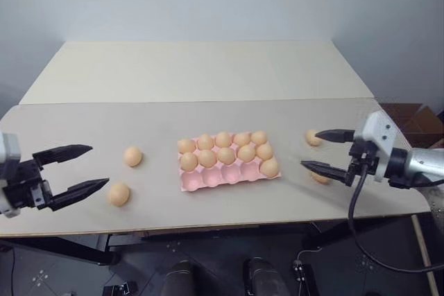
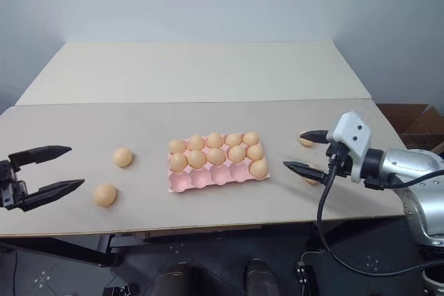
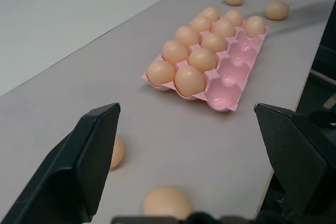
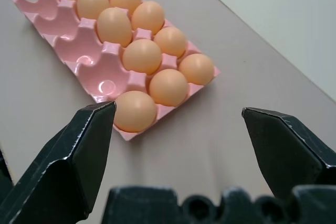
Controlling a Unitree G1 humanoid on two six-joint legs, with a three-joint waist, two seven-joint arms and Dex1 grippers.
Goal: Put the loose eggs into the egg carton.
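So from the head camera, the carton (image 1: 229,173) is sitting mid-table with eleven cups filled and four near-row cups empty, two eggs (image 1: 118,194) lying loose on the left, two more by the right gripper (image 1: 327,149), and the left gripper (image 1: 75,168) hanging wide open, holding nothing. Left wrist cam is showing an egg (image 3: 167,202) right below its spread fingers (image 3: 89,157), but I'd guess the right gripper's pick is just starting: drop down, close gently. Right wrist cam is facing the carton's (image 4: 96,79) filled end, fingers (image 4: 79,147) gaping, empty.
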